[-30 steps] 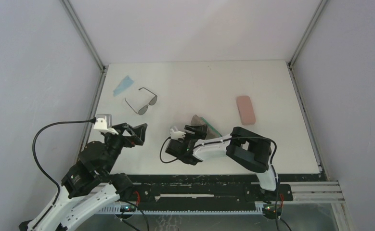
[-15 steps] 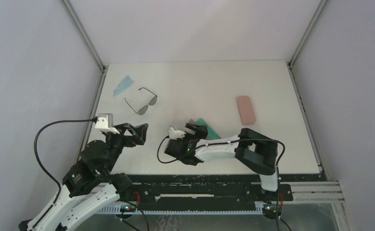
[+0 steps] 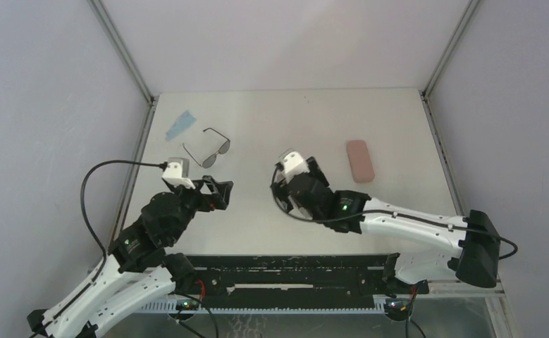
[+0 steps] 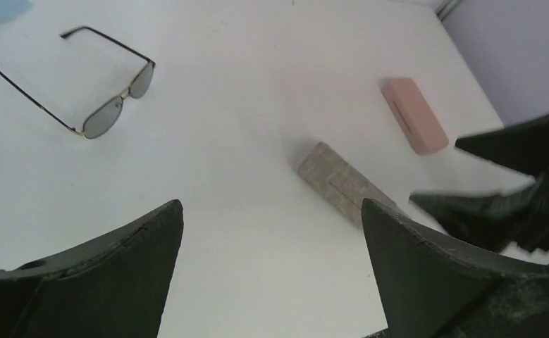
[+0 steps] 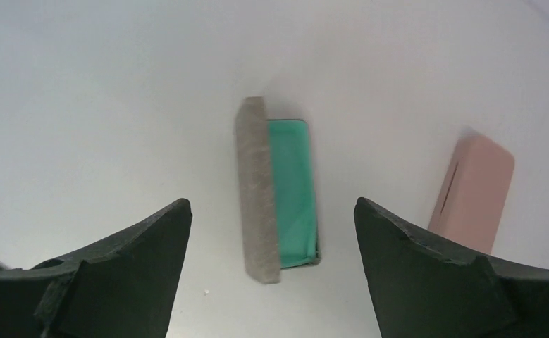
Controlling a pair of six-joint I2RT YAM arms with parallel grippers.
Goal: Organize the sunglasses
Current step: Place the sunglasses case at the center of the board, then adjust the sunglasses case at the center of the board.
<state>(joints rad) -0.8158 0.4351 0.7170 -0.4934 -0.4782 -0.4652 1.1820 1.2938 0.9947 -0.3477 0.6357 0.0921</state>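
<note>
One pair of sunglasses [image 3: 215,149] with a thin black frame and grey teardrop-shaped lenses lies open at the far left of the table. It also shows in the left wrist view [image 4: 109,91]. No second pair is in view. My left gripper [image 3: 218,193] is open and empty, near of the sunglasses, over bare table [image 4: 271,204]. My right gripper [image 3: 296,189] is open and empty [image 5: 271,202], hovering above the grey-brown case [image 5: 257,190], which shows green [image 5: 294,190] along one side. That case is hidden under the right wrist in the top view.
A pink case [image 3: 360,160] lies to the right of the right gripper and also shows in both wrist views [image 4: 414,115] [image 5: 472,193]. A light blue cloth [image 3: 180,125] lies at the far left corner. The grey-brown case also shows in the left wrist view [image 4: 342,184].
The right arm has unfolded and its gripper has risen from beside the grey-brown case to above it. The left gripper has moved forward and to the right.
</note>
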